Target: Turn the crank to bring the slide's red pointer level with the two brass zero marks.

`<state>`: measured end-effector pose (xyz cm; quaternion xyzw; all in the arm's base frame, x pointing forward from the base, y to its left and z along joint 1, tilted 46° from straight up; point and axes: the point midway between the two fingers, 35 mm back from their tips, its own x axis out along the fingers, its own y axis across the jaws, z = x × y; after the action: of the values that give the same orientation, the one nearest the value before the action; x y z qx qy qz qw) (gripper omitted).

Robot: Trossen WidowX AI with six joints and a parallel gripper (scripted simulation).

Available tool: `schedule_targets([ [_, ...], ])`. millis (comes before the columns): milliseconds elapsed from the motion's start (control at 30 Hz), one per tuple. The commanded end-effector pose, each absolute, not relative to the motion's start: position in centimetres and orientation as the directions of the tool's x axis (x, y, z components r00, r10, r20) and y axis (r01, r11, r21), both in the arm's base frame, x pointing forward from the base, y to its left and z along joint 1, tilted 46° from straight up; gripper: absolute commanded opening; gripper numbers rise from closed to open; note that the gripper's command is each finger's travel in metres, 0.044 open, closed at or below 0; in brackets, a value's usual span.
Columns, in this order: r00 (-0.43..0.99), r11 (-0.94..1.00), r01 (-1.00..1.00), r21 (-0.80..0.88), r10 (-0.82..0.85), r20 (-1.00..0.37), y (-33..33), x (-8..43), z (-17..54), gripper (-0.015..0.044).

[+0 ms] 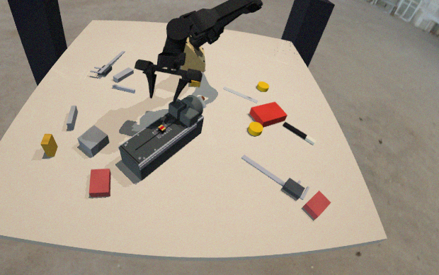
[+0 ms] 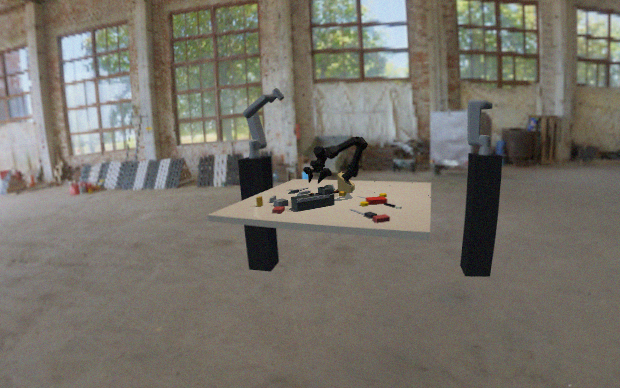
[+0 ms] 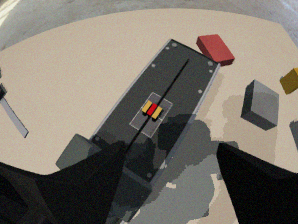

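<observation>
Your gripper (image 1: 163, 99) (image 2: 315, 181) (image 3: 173, 148) has its two fingers well spread, with nothing between them. The fingertips are above the head end of the dark machine (image 1: 171, 149) (image 2: 313, 202) (image 3: 160, 80), and they do not hold the handle. You find this machine left of the middle of the worktop (image 1: 198, 227) (image 2: 390, 225) (image 3: 65, 75), lying slantwise, its plain end directed to the near left corner in the top view.

On its upper face, the red pointer (image 1: 161, 127) (image 3: 152, 110) sits between the two brass marks. In the wrist view it seems about level with them, but it is too small for you to be sure. At the head end is a round wheel (image 1: 194, 103), with a small reddish-brown knob (image 1: 202, 98) at its side.

Farther outward, toward the left edge, you have a grey block (image 1: 93, 140) (image 2: 280, 203) (image 3: 261, 105) and an upright yellow block (image 1: 49, 145) (image 2: 259, 201) (image 3: 291, 81). A red block (image 1: 100, 182) (image 2: 278, 210) (image 3: 215, 49) lies nearer to the near left corner. Toward the right edge, a bigger red box (image 1: 268, 113) (image 2: 376, 200) is beside a black pen (image 1: 294, 131) with a white end.
</observation>
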<state>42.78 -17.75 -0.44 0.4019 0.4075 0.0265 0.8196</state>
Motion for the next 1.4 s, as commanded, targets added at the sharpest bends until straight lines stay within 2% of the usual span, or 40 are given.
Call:
schedule_targets([
  [0,0.666,0.676,0.284,0.680,0.371,-0.647,-17.76,42.78,-0.44,0.0230],
  [300,0.666,0.676,0.284,0.680,0.371,-0.647,-17.76,42.78,-0.44,0.0000],
  [933,0.667,0.675,0.284,0.681,0.372,-0.646,-17.74,42.78,-0.43,0.0000],
  [1367,0.667,0.675,0.284,0.681,0.372,-0.646,-17.74,42.78,-0.43,0.0341],
])
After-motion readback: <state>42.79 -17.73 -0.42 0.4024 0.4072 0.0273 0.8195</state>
